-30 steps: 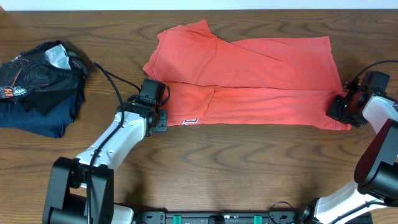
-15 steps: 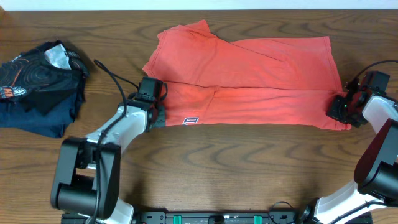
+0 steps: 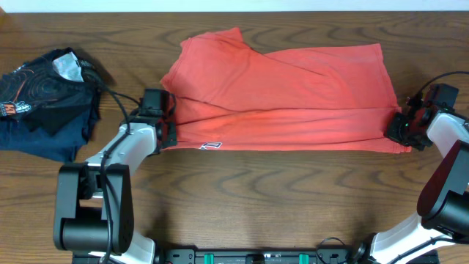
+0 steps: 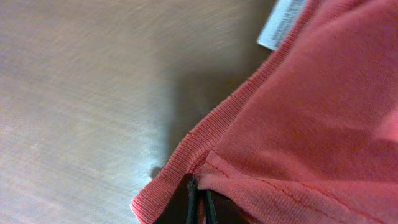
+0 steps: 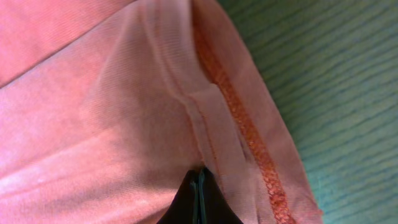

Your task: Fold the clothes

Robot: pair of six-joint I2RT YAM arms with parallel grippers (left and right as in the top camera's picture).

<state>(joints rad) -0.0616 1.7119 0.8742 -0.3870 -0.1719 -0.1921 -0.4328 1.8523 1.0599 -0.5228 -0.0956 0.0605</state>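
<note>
**Overhead.** Shirt (image 3: 286, 95) lies lengthwise across the far middle of the tabletop (image 3: 256, 194), doubled over along its length, with a scrap of white lettering at the near edge. Left pincer (image 3: 167, 132) sits at the near-left end and right pincer (image 3: 401, 130) at the near-right corner. With one on each end of the same edge, they are probably set to lift that edge level for the next fold. Dark clothes (image 3: 44, 95) are heaped far left, well apart.

**Left wrist.** Pincer is fully closed and nips cloth just under the collar rib (image 4: 205, 134); the tag (image 4: 281, 22) is further along the rib. The bite is thin and right at the edge, so it could slip.

**Right wrist.** Pincer is fully closed and pinches the corner beside the stitched hem (image 5: 239, 118). The doubled cloth there should hold better.
</note>
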